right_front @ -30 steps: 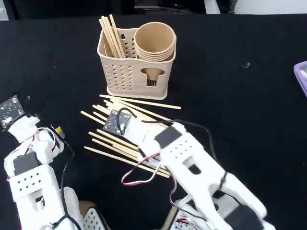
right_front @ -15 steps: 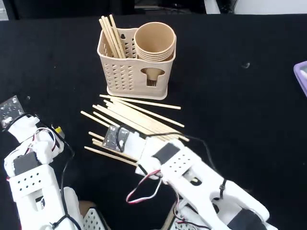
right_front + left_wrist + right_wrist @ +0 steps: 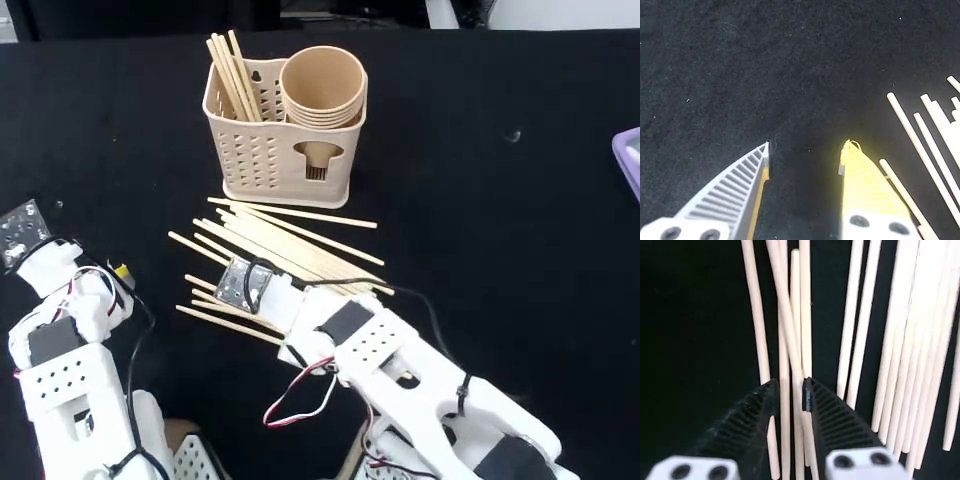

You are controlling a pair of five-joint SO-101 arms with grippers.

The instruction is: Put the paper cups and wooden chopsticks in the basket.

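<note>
- Where the loose wooden chopsticks [image 3: 290,245] lie fanned on the black table [image 3: 500,250] in front of the basket [image 3: 262,160], my right claw [image 3: 788,387] is down among them, at the near end of the pile.
- Its two dark ribbed fingers [image 3: 830,420] are drawn close together. Two sticks run lengthwise between the tips, but the claw is not clenched on those sticks.
- The other sticks lie on both sides of that claw, most of them in a tight row on one side.
- Seen from above, my right arm [image 3: 380,350] comes in from the near edge, and its wrist covers the claw tips.
- My left claw [image 3: 806,150] is released, with a wide gap between the grey finger and the yellow one, and black table under the gap.
- A few stick ends lie just beside its yellow finger, none of them between the fingers.
- My left arm [image 3: 60,330] sits at the near left corner, well apart from the basket.
- The basket stands upright at the far middle of the table.
- The paper cups [image 3: 322,85] sit nested in a stack in its right compartment.
- A bunch of chopsticks [image 3: 232,75] leans in its left compartment, their ends above the rim.
- The farthest loose sticks lie just in front of the basket's base.
- A purple thing [image 3: 630,155] shows at the table's right edge.
</note>
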